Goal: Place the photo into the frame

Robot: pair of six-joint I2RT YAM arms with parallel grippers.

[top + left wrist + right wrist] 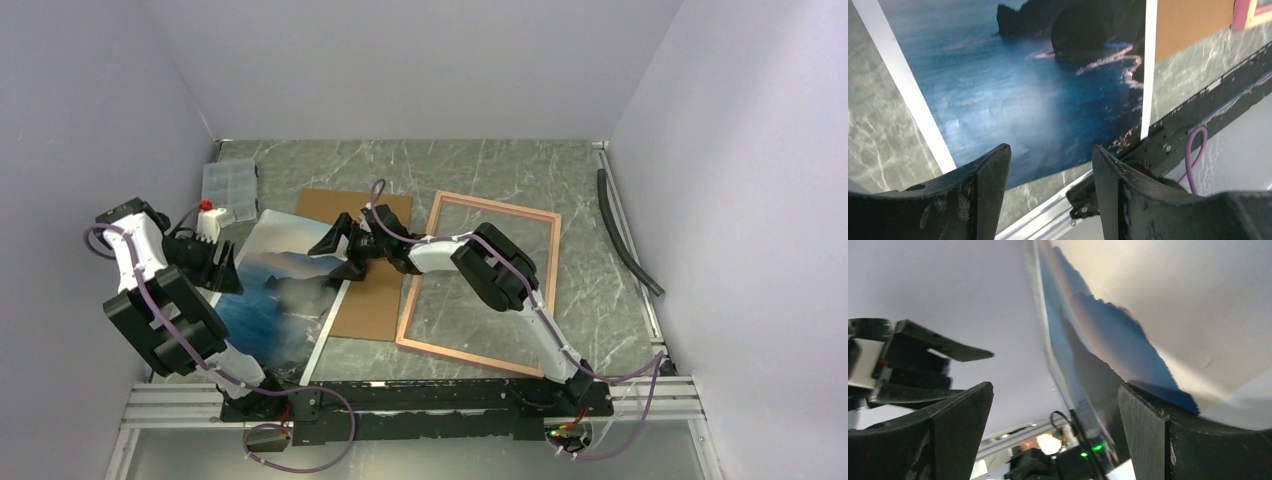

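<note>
1. The photo (275,300) lies face up on the tabletop (600,320), in its near left part
2. The left jaws (1050,150) hang at the photo's left edge, spread apart and gripping nothing
3. The right jaws (1055,387) sit at the photo's far right edge, gaping wide, with the print's edge between them but unclamped
4. A brown backing board (375,290) touches the photo's right side
5. The frame (500,204) lies flat right of the photo, past the board
6. A clear plastic box (230,185) stands beyond the photo's far left corner
</note>
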